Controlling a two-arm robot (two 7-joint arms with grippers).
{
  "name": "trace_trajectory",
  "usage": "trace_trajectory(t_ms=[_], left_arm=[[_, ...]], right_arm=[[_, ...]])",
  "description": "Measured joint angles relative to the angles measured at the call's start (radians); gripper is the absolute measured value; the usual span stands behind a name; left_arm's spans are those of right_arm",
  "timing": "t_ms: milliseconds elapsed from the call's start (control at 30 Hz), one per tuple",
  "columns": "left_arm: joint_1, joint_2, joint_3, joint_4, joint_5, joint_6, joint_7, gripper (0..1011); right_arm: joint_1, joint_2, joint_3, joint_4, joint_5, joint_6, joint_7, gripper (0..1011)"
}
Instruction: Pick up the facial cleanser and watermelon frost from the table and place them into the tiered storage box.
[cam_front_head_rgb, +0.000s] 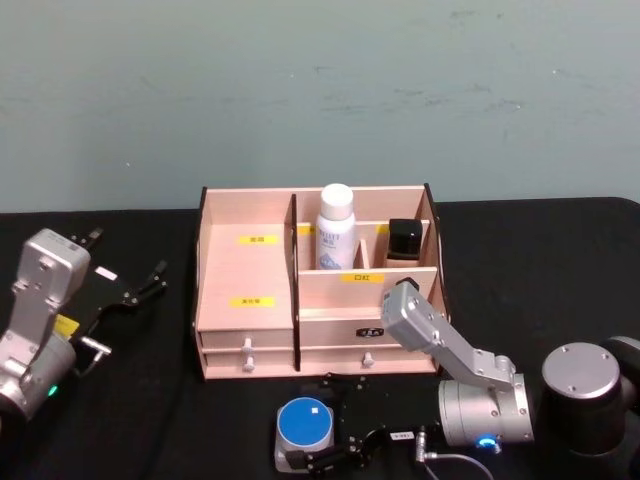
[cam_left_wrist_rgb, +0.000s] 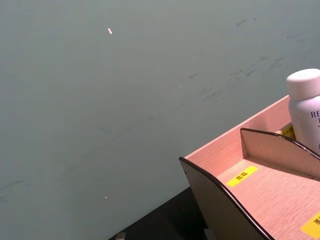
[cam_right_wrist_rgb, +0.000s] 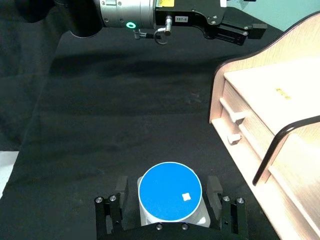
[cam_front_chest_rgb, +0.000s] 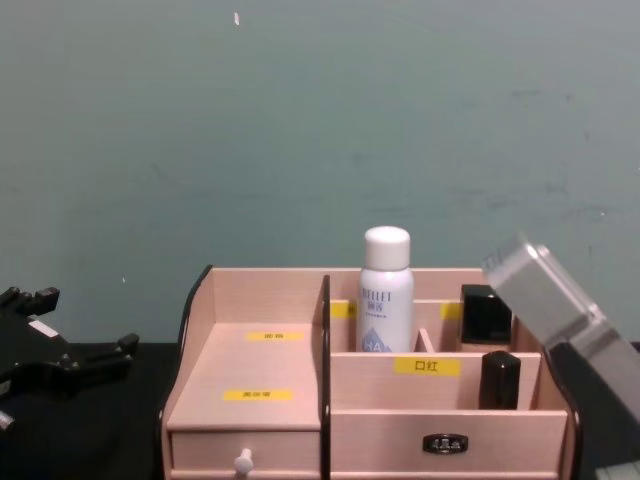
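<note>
- Head view: the tiered storage box (cam_front_head_rgb: 245, 270) stood mid-table, with the facial cleanser (cam_front_head_rgb: 335, 228) upright in its far middle compartment.
- The watermelon frost (cam_front_head_rgb: 303, 424) sat on the table, near side of the box.
- The left gripper (cam_front_head_rgb: 127, 255), left of the box, was spread wide and empty.
- Right wrist view: the right gripper (cam_right_wrist_rgb: 168, 186) straddled the watermelon frost, its fingers (cam_right_wrist_rgb: 121, 187) parted with narrow gaps.
</note>
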Motion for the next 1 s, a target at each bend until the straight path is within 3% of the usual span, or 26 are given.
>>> trace_trajectory(t_ms=[533, 867, 1000], left_arm=[[0.000, 0.000, 0.000, 0.000, 0.000, 0.000, 0.000, 1010], [0.000, 0.000, 0.000, 0.000, 0.000, 0.000, 0.000, 1010], [0.000, 0.000, 0.000, 0.000, 0.000, 0.000, 0.000, 1010]], right_arm=[[0.000, -0.003, -0.003, 0.001, -0.009, 0.004, -0.011, 1003], [0.000, -0.002, -0.002, 0.000, -0.008, 0.003, -0.010, 761], [0.000, -0.002, -0.002, 0.000, -0.008, 0.003, -0.009, 734]])
